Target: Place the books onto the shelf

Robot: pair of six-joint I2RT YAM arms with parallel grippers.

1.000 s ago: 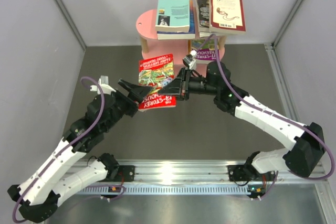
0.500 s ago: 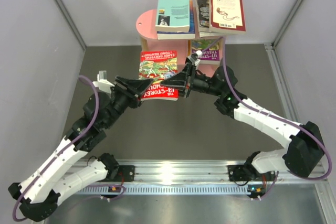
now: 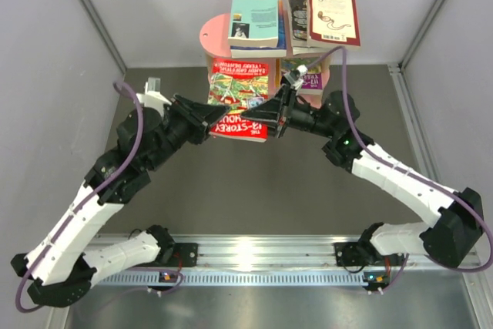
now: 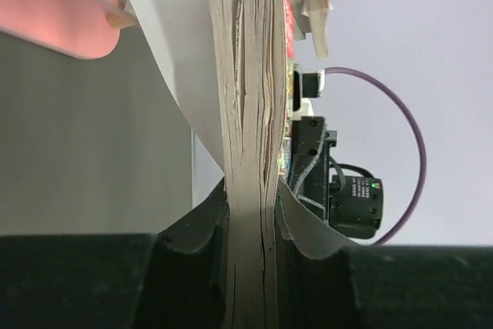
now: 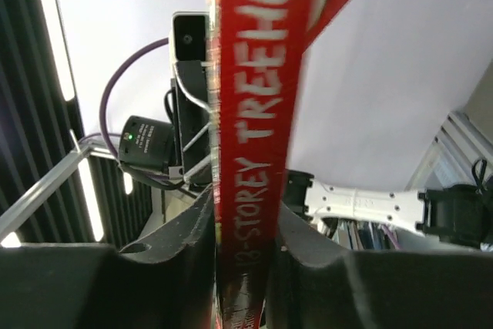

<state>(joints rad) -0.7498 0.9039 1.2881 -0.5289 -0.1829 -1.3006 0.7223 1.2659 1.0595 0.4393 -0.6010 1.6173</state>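
Clamping the page edge of the red Treehouse book [image 3: 240,105], the left gripper [image 3: 206,119] holds its jaws narrow. In its wrist view both fingers [image 4: 192,248] press against the grey block of pages, which rises straight up between them. A pale sheet curls away on the left side of that block.

The book hangs in the air above the dark table [image 3: 254,190], roughly level and cover up, between the two arms and just in front of the pink shelf [image 3: 209,36]. From above, its far edge overlaps the shelf's lower part; whether it touches there cannot be told. The cover is bright red, with a crowded cartoon drawing and white title letters that read upside down from the top camera.

On the opposite side the right gripper [image 3: 279,109] pinches the spine, its jaws narrow too. In its wrist view the two fingers sit tight on either side of the red spine with its white lettering.

On the shelf's top board a light teal book [image 3: 254,17] lies at the left over a blue book [image 3: 258,52]. Right of them lie a dark-covered book [image 3: 297,9] and then a maroon-and-cream book [image 3: 333,15]. Another colourful cover [image 3: 308,76] shows on the tier below, just behind the right gripper.
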